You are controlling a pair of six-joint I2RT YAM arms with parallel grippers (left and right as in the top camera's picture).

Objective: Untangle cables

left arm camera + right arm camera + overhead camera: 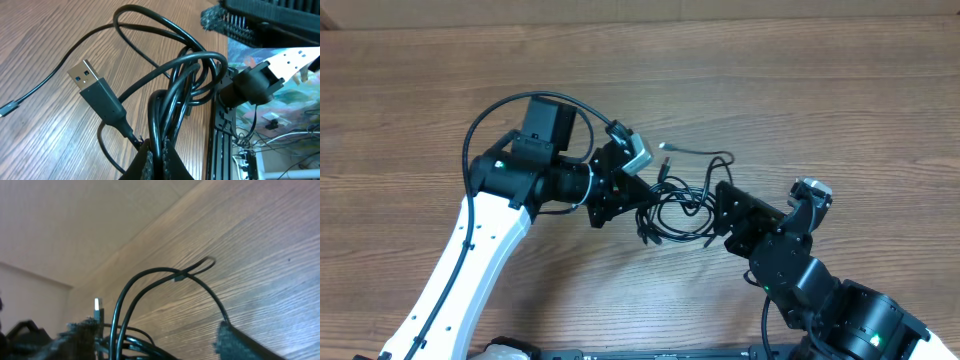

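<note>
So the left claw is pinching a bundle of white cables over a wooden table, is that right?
Not quite: the cables are black, not white, as the left wrist view shows. The left gripper is indeed shut on the bundle, over the wooden table.

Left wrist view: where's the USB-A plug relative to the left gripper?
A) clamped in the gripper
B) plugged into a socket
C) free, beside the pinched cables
C: the USB plug sticks out bare with nothing on its metal end, clear of the left gripper, which is shut on the cables beside it.
</note>
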